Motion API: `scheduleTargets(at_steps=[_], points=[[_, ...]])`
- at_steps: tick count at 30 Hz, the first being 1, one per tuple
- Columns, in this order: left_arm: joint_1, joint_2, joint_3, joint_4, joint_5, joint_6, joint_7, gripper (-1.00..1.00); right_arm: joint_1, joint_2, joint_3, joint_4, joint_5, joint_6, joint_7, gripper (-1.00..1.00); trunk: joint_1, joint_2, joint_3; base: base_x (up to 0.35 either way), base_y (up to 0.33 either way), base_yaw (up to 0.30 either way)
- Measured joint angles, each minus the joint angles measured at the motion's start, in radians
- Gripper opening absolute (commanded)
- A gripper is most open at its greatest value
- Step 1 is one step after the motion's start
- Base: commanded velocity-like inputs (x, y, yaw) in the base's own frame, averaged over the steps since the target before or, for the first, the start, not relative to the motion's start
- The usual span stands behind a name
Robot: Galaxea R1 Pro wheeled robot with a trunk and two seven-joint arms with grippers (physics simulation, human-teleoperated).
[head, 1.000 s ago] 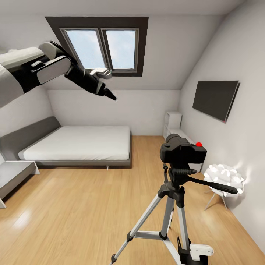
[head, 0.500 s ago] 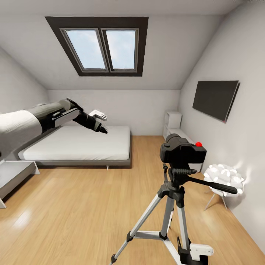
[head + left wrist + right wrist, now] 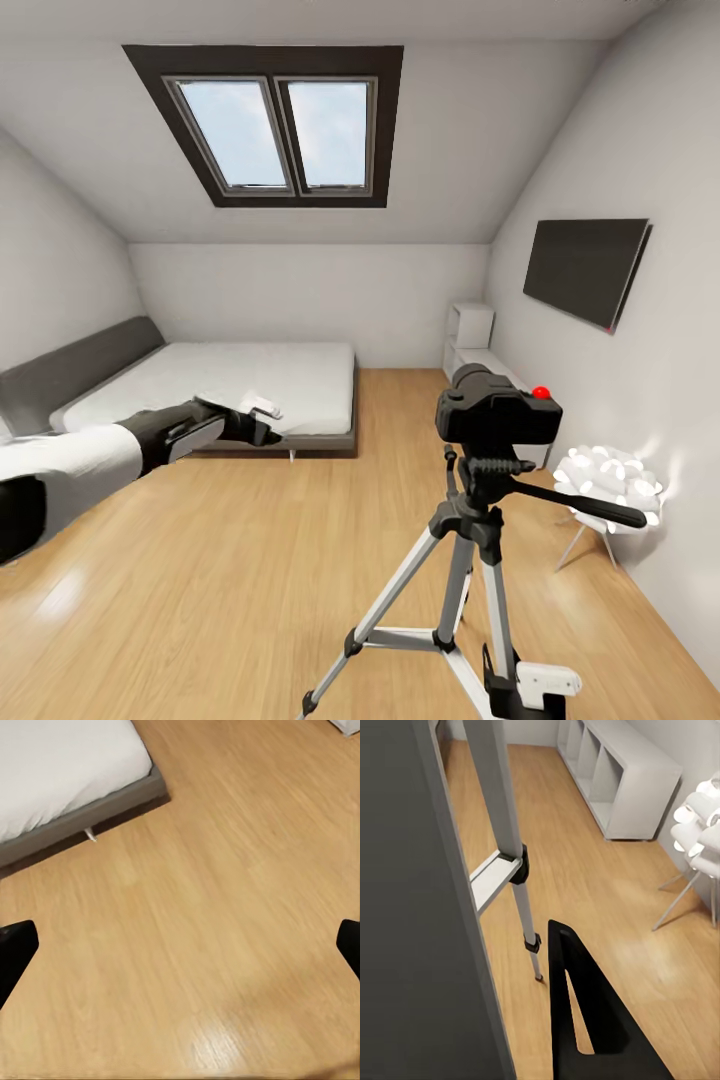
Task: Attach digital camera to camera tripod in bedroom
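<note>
Lowered since the earlier frames, the left arm has dropped from skylight height to well above the light wood floor (image 3: 250, 560), its left gripper (image 3: 268, 432) now level with the foot of the grey-framed white bed (image 3: 225, 385). In the left wrist view the two black fingertips (image 3: 15, 952) stand at opposite edges with bare floor between them: the jaws are spread wide and hold nothing. The white attic bedroom is unchanged, with the dark-framed double skylight (image 3: 270, 125) overhead, the black wall TV (image 3: 585, 268) on the right wall and white cube shelving (image 3: 470, 335) below it. A white clustered-ball chair on thin legs (image 3: 608, 482) stands near the right wall. The tall camera tripod with silver legs and black joints (image 3: 465, 560) stands in the foreground; the small black digital camera with a red button (image 3: 497, 410) sits on its head, touching it. The right gripper (image 3: 585, 1020) appears as one dark finger close beside a tripod leg; its state cannot be told.
</note>
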Motion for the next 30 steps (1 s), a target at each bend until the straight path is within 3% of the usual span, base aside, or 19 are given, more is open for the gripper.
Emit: scheduleTargets(at_steps=[4,5,7,8,10,11,13,14,16,17,18,19,21,23,25,30], points=[[0.102,0.000,-0.098,0.000,0.078,-0.131,0.095,1.00,0.000,-0.001,-0.001,0.000,-0.004,0.002,0.000,-1.00,0.000,0.000,0.000,0.000,0.000,0.000],[0.134,0.001,-0.139,-0.001,0.124,-0.175,0.123,1.00,0.000,-0.001,-0.002,0.003,-0.005,-0.003,0.000,-1.00,0.000,0.000,0.000,0.000,0.000,0.000],[0.168,0.000,-0.185,-0.003,0.180,-0.220,0.148,1.00,0.000,-0.001,-0.002,0.002,-0.004,-0.001,0.000,-1.00,0.000,0.000,0.000,0.000,0.000,0.000],[0.196,0.001,-0.236,-0.007,0.240,-0.268,0.174,1.00,0.000,-0.001,-0.002,0.003,-0.004,-0.002,0.000,-1.00,0.000,0.000,0.000,0.000,0.000,0.000],[0.225,0.002,-0.295,-0.019,0.304,-0.323,0.201,1.00,0.000,-0.001,-0.002,0.003,-0.004,-0.002,0.000,-1.00,0.000,0.000,0.000,0.000,0.000,0.000],[0.248,0.008,-0.359,-0.039,0.368,-0.379,0.230,1.00,0.000,-0.001,-0.002,0.003,-0.004,-0.002,0.000,-1.00,0.000,0.000,0.000,0.000,0.000,0.000],[0.271,0.017,-0.425,-0.070,0.435,-0.431,0.261,1.00,0.000,-0.001,-0.002,0.002,-0.004,-0.001,0.000,-1.00,0.000,0.000,0.000,0.000,0.000,0.000],[0.286,0.024,-0.492,-0.114,0.509,-0.483,0.295,1.00,0.000,-0.001,-0.002,0.001,-0.004,0.001,0.000,-1.00,0.000,0.000,0.000,0.000,0.000,0.000],[0.298,0.031,-0.544,-0.166,0.587,-0.546,0.336,1.00,0.000,0.000,-0.001,0.001,-0.002,0.001,0.000,-1.00,0.000,0.000,0.000,0.000,0.000,0.000],[0.308,0.040,-0.577,-0.219,0.658,-0.619,0.381,1.00,0.000,0.000,-0.001,0.001,-0.001,0.000,0.000,-1.00,0.000,0.000,0.000,0.000,0.000,0.000],[0.315,0.045,-0.589,-0.247,0.690,-0.662,0.407,1.00,0.000,0.000,0.000,0.000,0.000,0.001,0.000,-1.00,0.000,0.000,0.000,0.000,0.000,0.000],[0.328,0.058,-0.606,-0.298,0.739,-0.751,0.457,1.00,0.000,0.000,0.000,0.000,0.001,0.001,0.000,-1.00,0.000,0.000,0.000,0.000,0.000,0.000],[0.353,0.079,-0.621,-0.371,0.784,-0.879,0.534,1.00,0.000,0.000,0.000,0.000,0.002,0.000,0.000,-1.00,0.000,0.000,0.000,0.000,0.000,0.000],[0.374,0.095,-0.629,-0.434,0.807,-0.970,0.600,1.00,0.000,0.000,0.000,-0.001,0.002,0.000,0.000,-1.00,0.000,0.000,0.000,0.000,0.000,0.000],[0.395,0.104,-0.633,-0.479,0.819,-1.021,0.646,1.00,0.000,0.001,0.001,-0.002,0.004,0.000,0.000,-1.00,0.000,0.000,0.000,0.000,0.000,0.000],[0.430,0.108,-0.636,-0.517,0.828,-1.063,0.683,1.00,0.000,0.001,0.001,-0.002,0.005,0.000,0.000,-1.00,0.000,0.000,0.000,0.000,0.000,0.000]])
